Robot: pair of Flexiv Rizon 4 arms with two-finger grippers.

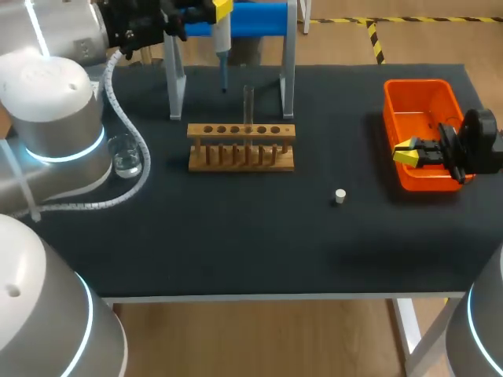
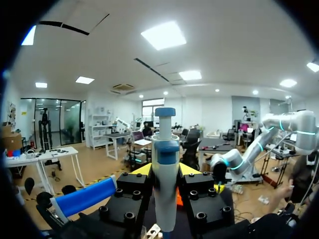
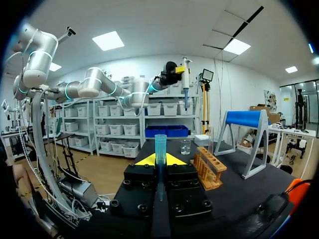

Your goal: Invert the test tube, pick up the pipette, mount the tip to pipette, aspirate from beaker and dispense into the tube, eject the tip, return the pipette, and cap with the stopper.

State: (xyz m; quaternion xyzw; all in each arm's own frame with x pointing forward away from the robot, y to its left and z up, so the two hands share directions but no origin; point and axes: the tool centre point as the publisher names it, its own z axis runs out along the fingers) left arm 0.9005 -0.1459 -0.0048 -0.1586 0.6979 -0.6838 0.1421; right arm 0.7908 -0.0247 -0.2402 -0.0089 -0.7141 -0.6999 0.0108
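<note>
The black desk [image 1: 236, 236] is taken in first, with the grey-legged stand with the blue roller [image 1: 251, 20] set at its back. The orange plastic bin [image 1: 389, 118] is placed at the right edge, and the wooden test tube rack [image 1: 241, 132] is stood mid-desk. The white pipette with the blue plunger [image 1: 222, 39] is clamped upright in the left tool [image 2: 165, 172], nozzle down, by the stand. The clear glass beaker [image 1: 126, 155] is seen near the left arm's base. The clear glass test tube [image 1: 248, 102] is stood upright in the rack. The small translucent blue pipette tip [image 3: 160, 147] is gripped upright in the right tool [image 3: 160, 160], over the bin.

Here is the crux. The pipette is held well apart from the tip, higher and leftward across the desk, with both long axes roughly vertical. The two must be brought together for mounting, it is judged. The little white stopper [image 1: 339, 196] is left lying alone in front. No writing can be read.
</note>
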